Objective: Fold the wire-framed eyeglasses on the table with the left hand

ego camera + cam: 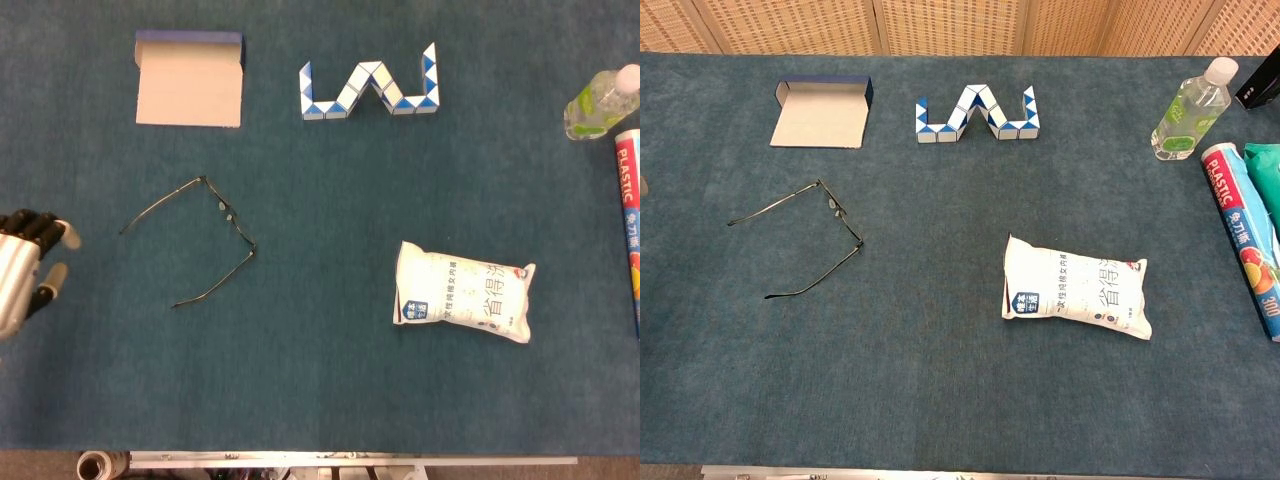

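The left hand (28, 272) shows at the left edge of the head view, metallic with dark fingers (38, 228) loosely spread, holding nothing. It sits well to the left of the eyeglasses (197, 240) and apart from them (the chest view shows at most a sliver of it at its left border). The right hand appears in neither view.

Taking the eyeglasses as the landmark: they lie flat on the surface (320, 380), both temples swung fully out, so the frame reads as an open, three-sided outline with its open side facing the hand. By that evidence the folding has not begun; the reach, the contact and the closing of both temples all remain, in my judgement.

The frame is thin dark wire, slight against the blue-green cloth, whose nap looks like short felt or carpet. Beyond the eyeglasses, toward the far edge, sits an open cardboard box (189, 79) with a blue lid flap. To the right of that is a zigzag snake puzzle (372, 88) of blue and white wedges. Right of the eyeglasses lies a soft white printed pouch (463, 302), plump and creased. Farthest right stand a clear plastic bottle (601, 103) and a box of plastic wrap (628, 225).
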